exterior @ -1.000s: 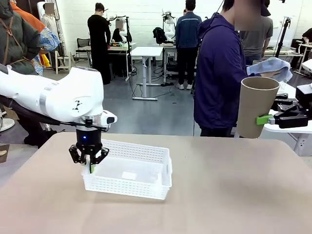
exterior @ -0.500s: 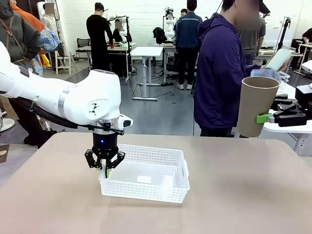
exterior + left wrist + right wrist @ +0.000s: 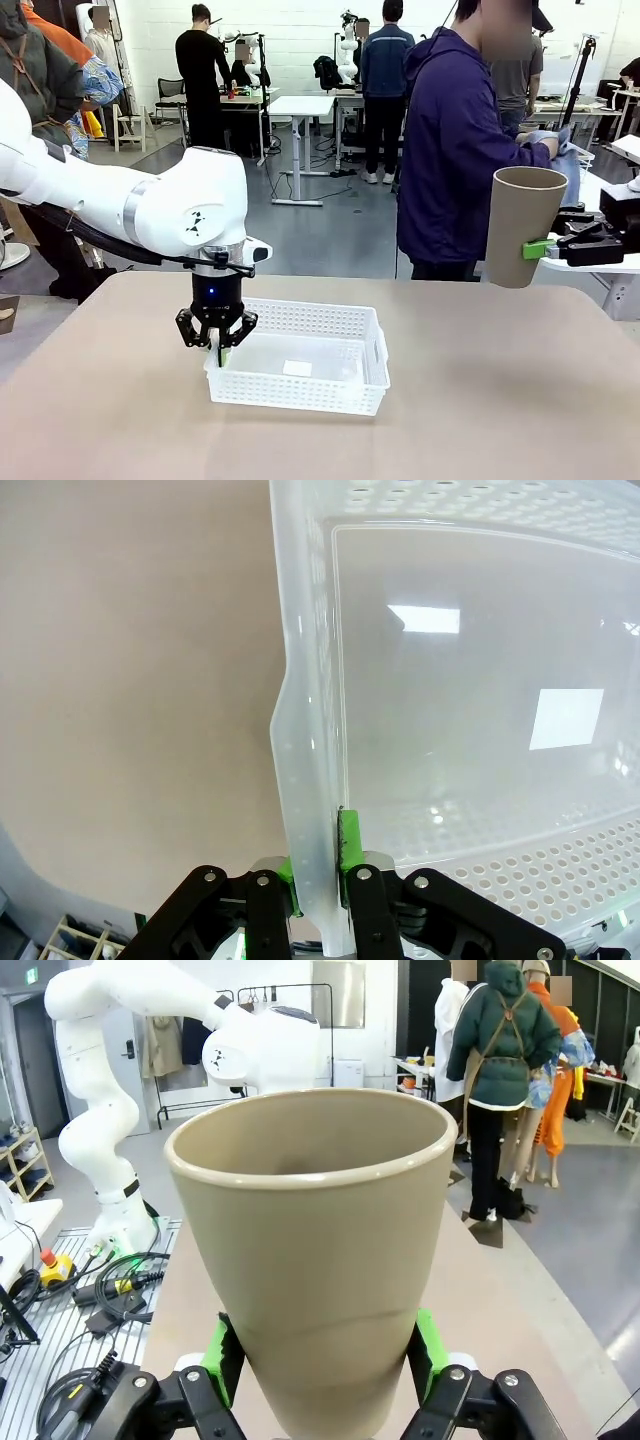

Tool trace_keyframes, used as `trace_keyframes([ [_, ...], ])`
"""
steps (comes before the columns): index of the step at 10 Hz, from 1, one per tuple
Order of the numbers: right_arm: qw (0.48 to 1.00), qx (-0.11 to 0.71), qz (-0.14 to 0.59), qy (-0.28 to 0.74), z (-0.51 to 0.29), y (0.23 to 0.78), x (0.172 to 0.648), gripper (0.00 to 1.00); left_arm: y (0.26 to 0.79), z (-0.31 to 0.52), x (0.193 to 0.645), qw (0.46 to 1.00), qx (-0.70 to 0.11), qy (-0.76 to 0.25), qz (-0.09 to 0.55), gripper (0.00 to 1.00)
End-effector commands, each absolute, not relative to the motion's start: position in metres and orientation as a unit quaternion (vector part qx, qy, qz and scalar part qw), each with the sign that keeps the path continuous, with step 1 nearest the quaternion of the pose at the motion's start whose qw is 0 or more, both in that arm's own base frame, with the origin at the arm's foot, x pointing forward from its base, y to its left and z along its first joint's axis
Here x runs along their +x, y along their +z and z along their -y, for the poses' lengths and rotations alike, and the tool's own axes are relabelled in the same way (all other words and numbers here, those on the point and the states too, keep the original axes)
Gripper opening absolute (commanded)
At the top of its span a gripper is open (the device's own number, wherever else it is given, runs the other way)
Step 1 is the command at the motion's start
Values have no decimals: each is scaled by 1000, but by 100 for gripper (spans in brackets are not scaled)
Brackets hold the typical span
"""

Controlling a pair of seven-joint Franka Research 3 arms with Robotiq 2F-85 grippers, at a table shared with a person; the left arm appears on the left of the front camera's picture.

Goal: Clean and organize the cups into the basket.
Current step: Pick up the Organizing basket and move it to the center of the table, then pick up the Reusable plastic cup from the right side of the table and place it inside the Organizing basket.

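The white lattice basket [image 3: 298,392] rests on the table left of centre, with nothing inside. My left gripper [image 3: 219,347] is shut on its left short wall, pointing straight down. From the wrist, that wall [image 3: 300,740] runs up between my green pads [image 3: 347,842] and the left gripper [image 3: 318,870] pinches it. A tan-brown cup [image 3: 522,225] stands upright in the air at the far right, mouth up. My right gripper [image 3: 548,247] is shut on its lower part from the side. In the right wrist view the cup [image 3: 315,1230] sits between the green pads [image 3: 222,1352] of the right gripper [image 3: 322,1365].
A person in a purple hoodie [image 3: 450,150] stands at the far edge, turned toward a side table on the right. The tan table [image 3: 480,400] is bare to the right of the basket and in front of it. Other people and tables are far behind.
My left gripper has dragged the basket a short way to the right, then stopped. The person's blue cloth has moved down behind the cup. The cup has hardly moved.
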State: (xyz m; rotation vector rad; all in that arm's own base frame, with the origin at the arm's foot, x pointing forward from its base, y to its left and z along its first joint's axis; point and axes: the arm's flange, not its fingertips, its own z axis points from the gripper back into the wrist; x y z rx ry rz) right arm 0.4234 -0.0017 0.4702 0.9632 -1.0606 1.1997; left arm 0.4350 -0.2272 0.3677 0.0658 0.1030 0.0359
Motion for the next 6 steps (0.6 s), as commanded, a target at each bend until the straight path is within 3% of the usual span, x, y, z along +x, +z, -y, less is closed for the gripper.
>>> trace_keyframes([
  [1, 593, 412, 458, 518, 1, 473, 422, 0, 369, 229, 434, 998, 36, 14, -48, 0],
  [5, 593, 412, 458, 518, 1, 473, 422, 0, 369, 229, 434, 998, 36, 14, -48, 0],
  [6, 594, 414, 457, 517, 2, 471, 423, 81, 369, 229, 434, 998, 36, 14, -48, 0],
])
